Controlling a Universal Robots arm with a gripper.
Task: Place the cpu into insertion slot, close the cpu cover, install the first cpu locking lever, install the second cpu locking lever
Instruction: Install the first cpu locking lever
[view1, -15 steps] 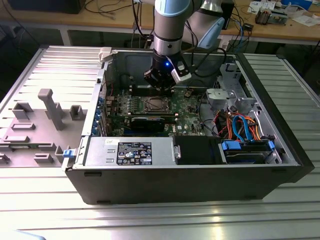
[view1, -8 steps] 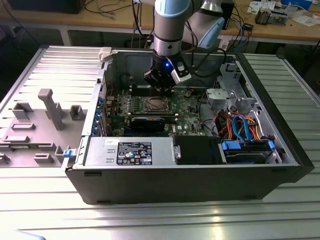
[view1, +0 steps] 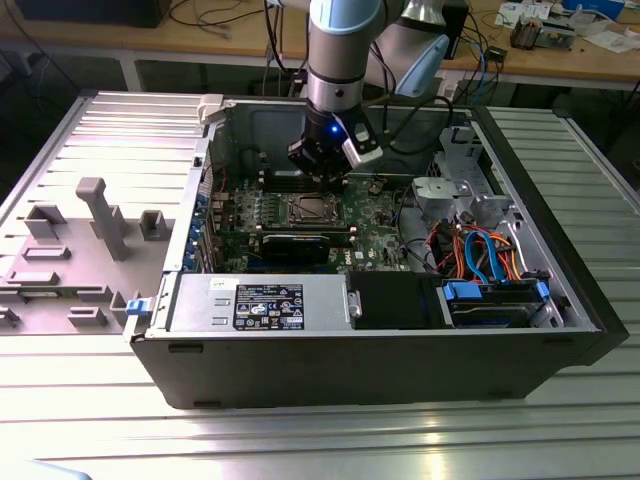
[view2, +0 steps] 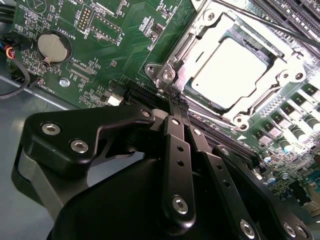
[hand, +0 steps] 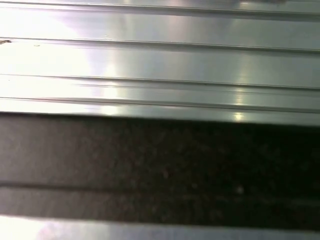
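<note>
A ribbed aluminium table (view1: 90, 420) carries an open black desktop computer case (view1: 400, 370), with a wooden workbench (view1: 560, 60) along the back of the room. Going from the exterior view's left to its right, a grey plastic fixture block (view1: 105, 215) stands well apart from the pincer, then comes the silver power supply box with a black label (view1: 265, 303) in the case wall nearest the camera, then the green motherboard (view1: 375, 215) over which the black two-fingered pincer (view1: 322, 165) hangs. In the second wrist view the pincer (view2: 178, 102) has its fingers pressed together with nothing between them, tips just beside the corner of the square socket. The small square cpu with a silvery-grey metal top (view2: 231, 71) lies seated in the silvery-rimmed insertion slot (view2: 172, 67), just beyond the fingertips, and the thin silvery cpu cover frame (view2: 280, 60) appears to lie down around it, though this is hard to confirm from that angle. A thin lever rod (view2: 280, 27) crosses the far side. Judging by this, placing is done and the locking-lever step is in hand; it calls for pushing a thin rod down and under its catch with closed tips.
</note>
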